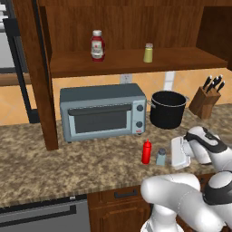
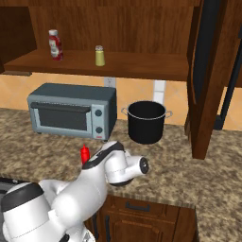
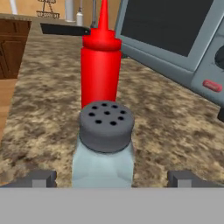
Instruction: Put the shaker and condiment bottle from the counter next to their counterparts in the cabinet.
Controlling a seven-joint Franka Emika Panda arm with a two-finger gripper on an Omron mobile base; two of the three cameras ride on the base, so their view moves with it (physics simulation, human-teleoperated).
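Shaker, left base view: the pale blue-grey shaker stands upright on the worktop, just beside the condiment bottle at its 3 o'clock, both in front of the toaster oven.
Gripper, left base view: the gripper sits just at the shaker's 3 o'clock; the spread of its fingers cannot be told from here.
Cabinet, left base view: on the cabinet shelf the ketchup bottle stands toward 9 o'clock of the yellowish-green shaker, well apart.
Others, left base view: black pot at 3 o'clock of the toaster oven, knife block further right.

Condiment bottle, right base view: its red top shows at 11 o'clock of the robot's wrist, which hides the rest.

Shaker, hand view: the grey perforated cap is centred and close, with the condiment bottle right behind it at 12 o'clock.
Fingers, hand view: the two fingers are spread wide, one at 8 o'clock and one at 4 o'clock of the shaker, each apart from its sides and holding nothing.
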